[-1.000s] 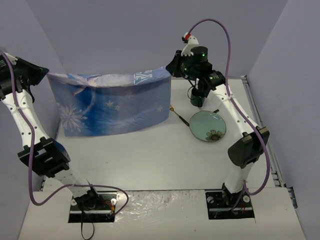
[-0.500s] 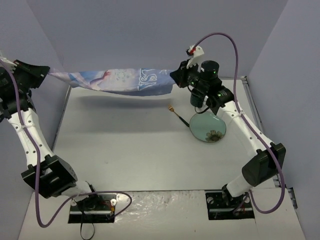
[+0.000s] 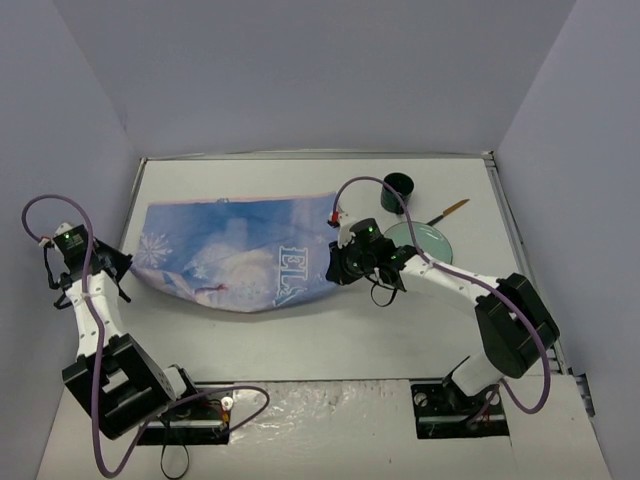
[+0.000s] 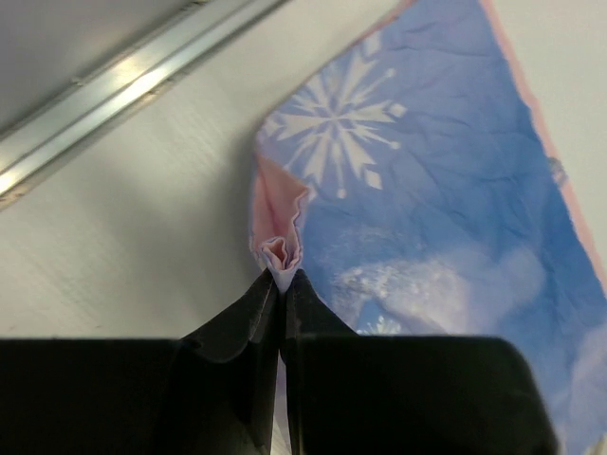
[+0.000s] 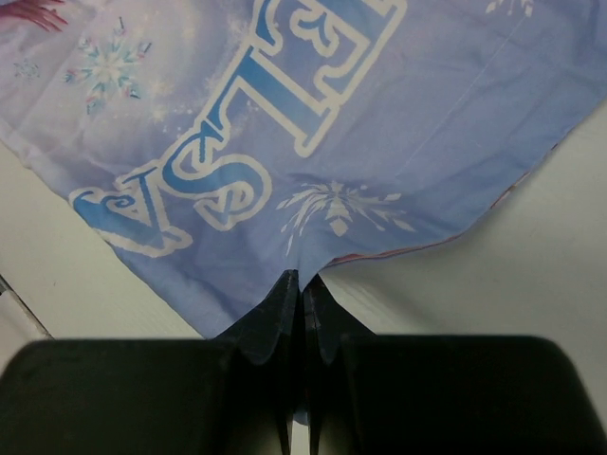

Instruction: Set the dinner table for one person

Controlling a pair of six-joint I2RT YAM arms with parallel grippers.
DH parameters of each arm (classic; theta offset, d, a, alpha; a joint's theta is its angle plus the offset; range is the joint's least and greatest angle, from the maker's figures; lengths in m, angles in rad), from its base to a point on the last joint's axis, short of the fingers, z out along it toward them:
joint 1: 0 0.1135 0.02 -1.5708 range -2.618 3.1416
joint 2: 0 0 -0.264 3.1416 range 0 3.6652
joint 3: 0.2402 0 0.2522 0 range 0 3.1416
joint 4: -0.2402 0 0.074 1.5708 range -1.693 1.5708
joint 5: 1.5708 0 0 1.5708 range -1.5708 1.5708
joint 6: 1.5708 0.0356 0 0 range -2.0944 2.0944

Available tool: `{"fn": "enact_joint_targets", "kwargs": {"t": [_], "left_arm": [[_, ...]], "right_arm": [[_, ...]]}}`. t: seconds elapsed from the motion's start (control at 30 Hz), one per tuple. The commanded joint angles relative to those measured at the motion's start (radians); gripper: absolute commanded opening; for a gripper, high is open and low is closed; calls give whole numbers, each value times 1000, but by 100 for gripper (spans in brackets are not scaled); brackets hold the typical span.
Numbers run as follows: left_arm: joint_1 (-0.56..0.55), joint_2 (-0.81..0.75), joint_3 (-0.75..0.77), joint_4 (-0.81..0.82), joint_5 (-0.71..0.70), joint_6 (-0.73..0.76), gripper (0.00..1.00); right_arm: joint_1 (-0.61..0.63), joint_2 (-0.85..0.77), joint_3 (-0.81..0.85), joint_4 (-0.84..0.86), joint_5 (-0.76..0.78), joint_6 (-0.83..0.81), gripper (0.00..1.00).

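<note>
The blue snowflake "ELSA" placemat (image 3: pixel 240 255) lies with its back part on the white dinner table (image 3: pixel 300 335), left of centre. My left gripper (image 3: pixel 122 268) is shut on its left corner, seen pinched in the left wrist view (image 4: pixel 282 275). My right gripper (image 3: pixel 332 268) is shut on its right edge, below the letters in the right wrist view (image 5: pixel 302 280). A pale green plate (image 3: pixel 432 238), a dark cup (image 3: pixel 399 186) and a thin brush-like utensil (image 3: pixel 447 210) sit at the back right.
The table's metal rim (image 4: pixel 123 90) runs close behind the left gripper. Grey walls enclose the table on three sides. The right arm's forearm (image 3: pixel 450 280) lies low across the table just in front of the plate.
</note>
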Motion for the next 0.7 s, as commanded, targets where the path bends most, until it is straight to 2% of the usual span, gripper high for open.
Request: {"fn": "enact_joint_targets", "kwargs": {"t": [0.0, 0.37, 0.47, 0.5, 0.57, 0.63, 0.67], "left_arm": [[3, -64, 5, -22, -277, 45, 0], [5, -65, -103, -48, -466, -21, 0], [5, -71, -98, -83, -508, -43, 0], [6, -74, -91, -95, -514, -47, 3], [6, -79, -71, -121, -529, -60, 17], [6, -81, -52, -141, -525, -59, 37], [6, -82, -34, -151, -519, -58, 56]], "right_arm": [[4, -35, -29, 14, 62, 96, 0], [61, 58, -92, -29, 73, 205, 6], [73, 37, -109, -52, 79, 228, 14], [77, 30, -107, -67, 82, 233, 19], [94, 6, -98, -108, 91, 240, 31], [108, -16, -80, -128, 103, 228, 41], [109, -37, -68, -155, 117, 220, 46]]}}
